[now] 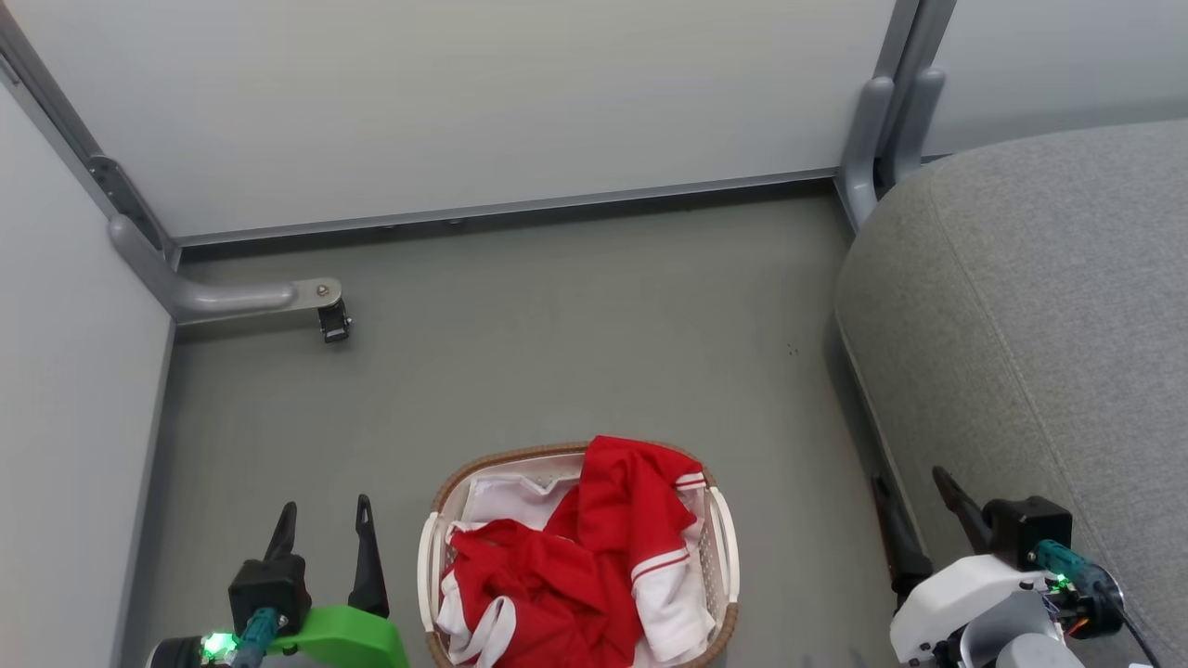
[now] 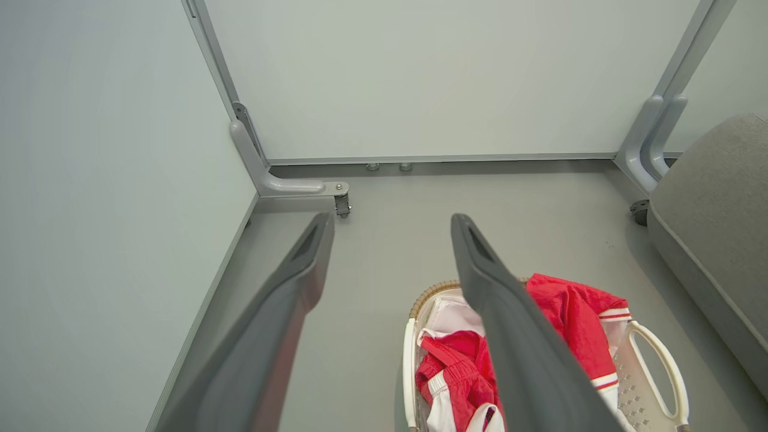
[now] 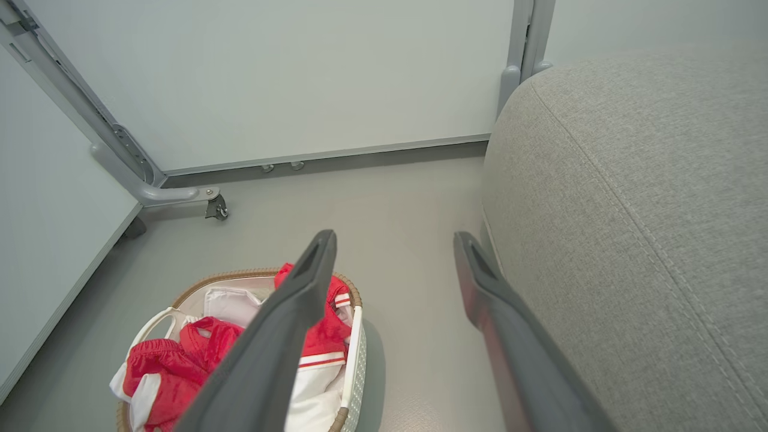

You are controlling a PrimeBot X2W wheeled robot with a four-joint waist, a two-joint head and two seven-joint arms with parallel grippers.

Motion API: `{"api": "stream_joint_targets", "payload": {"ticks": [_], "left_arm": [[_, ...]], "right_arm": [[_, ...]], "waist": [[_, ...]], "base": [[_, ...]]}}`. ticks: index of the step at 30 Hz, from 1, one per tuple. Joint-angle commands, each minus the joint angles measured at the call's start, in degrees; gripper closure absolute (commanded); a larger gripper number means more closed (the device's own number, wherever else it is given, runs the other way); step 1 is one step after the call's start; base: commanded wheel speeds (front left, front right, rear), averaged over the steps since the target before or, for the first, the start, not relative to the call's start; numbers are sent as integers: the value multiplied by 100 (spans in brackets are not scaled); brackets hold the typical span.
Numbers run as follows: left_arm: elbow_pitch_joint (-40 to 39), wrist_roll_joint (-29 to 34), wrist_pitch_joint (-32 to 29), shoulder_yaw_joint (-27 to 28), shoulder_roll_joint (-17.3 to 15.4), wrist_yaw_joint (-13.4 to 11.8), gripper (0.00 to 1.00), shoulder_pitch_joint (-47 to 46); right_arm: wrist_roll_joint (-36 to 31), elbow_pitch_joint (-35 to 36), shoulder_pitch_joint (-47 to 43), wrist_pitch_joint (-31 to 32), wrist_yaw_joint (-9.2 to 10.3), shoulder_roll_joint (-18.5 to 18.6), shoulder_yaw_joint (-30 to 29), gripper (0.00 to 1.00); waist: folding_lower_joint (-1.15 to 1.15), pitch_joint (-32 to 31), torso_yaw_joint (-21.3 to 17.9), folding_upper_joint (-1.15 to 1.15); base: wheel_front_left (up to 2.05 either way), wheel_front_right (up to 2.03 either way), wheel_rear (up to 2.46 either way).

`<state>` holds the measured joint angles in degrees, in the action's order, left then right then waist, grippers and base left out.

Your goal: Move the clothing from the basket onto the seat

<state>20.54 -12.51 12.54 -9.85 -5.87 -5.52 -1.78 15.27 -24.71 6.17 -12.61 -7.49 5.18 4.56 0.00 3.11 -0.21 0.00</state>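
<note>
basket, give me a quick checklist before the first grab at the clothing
1. Clothing piled in the basket, open from above: ok
2. Left gripper open, holding nothing: ok
3. Right gripper open, holding nothing: ok
4. Seat on the right-gripper side of the basket, nothing lying on the part in view: ok
5. How many garments are in the pile: cannot tell

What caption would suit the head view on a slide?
Both open, the left gripper and right gripper flank the basket of red clothing on the floor, grey seat at right.
</note>
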Motion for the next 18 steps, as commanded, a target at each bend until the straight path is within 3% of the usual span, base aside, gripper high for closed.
{"api": "stream_joint_targets", "payload": {"ticks": [1,9,18], "left_arm": [[8,169,55,-3,19,23,0,12],[207,486,137,-18,92,147,0,-142],[563,902,231,-137,169,392,0,-546]], "right_arm": [[-126,-17,5,-49,0,31,21,0],[-467,54,210,-134,1,58,113,0],[-767,267,640,-227,1,90,276,0]], "waist": [[0,45,-5,0],[0,391,-71,0],[0,1226,-277,0]], "base": [[0,0,0],[0,0,0],[0,0,0]]}}
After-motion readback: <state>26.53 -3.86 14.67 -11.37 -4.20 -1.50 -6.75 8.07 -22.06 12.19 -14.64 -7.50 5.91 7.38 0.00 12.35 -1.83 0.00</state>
